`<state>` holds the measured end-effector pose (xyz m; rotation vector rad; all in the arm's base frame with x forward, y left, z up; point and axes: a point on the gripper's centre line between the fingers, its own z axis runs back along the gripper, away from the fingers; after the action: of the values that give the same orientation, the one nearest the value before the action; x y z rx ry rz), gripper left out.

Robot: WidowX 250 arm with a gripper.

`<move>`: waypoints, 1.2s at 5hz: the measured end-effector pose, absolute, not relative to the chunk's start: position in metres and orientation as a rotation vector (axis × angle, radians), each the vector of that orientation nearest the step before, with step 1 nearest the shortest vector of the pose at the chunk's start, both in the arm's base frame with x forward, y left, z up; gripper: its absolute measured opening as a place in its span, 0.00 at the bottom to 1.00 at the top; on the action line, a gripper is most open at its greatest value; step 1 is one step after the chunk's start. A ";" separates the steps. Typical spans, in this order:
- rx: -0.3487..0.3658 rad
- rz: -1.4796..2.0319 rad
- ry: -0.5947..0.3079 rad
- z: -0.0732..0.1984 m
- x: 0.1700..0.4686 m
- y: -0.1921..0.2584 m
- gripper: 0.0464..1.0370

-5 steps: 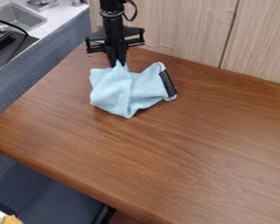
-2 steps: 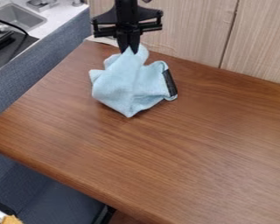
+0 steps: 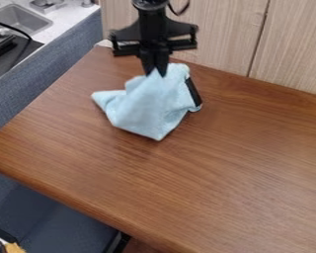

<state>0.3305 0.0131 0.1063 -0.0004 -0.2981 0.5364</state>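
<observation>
The black gripper [image 3: 155,70] hangs down near the back of the wooden table [image 3: 207,173], shut on the upper peak of a light blue cloth [image 3: 146,106]. Below the fingertips the cloth spreads out in folds, with one corner pointing left and another toward the front. A black strip [image 3: 193,92] runs along the cloth's right side. The cloth's lower part appears to rest on the tabletop.
Pale wood panels [image 3: 213,34] stand along the table's back edge. At the upper left are a counter with a grey sink [image 3: 25,21] and a blue-grey partition [image 3: 52,64] beside the table.
The gripper rose with the cloth's peak, then moved right. The cloth has bunched and shifted, its left corner stretching out and its front corner sliding forward and right.
</observation>
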 end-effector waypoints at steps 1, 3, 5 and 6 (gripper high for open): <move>-0.052 0.468 -0.257 0.084 0.317 -0.012 0.02; -0.099 0.252 -0.233 0.050 0.301 -0.063 0.02; -0.068 0.196 -0.155 0.035 0.291 -0.077 0.22; -0.049 0.230 -0.168 0.035 0.292 -0.073 0.50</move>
<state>0.2922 -0.0732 0.0347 -0.0487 -0.1675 0.2300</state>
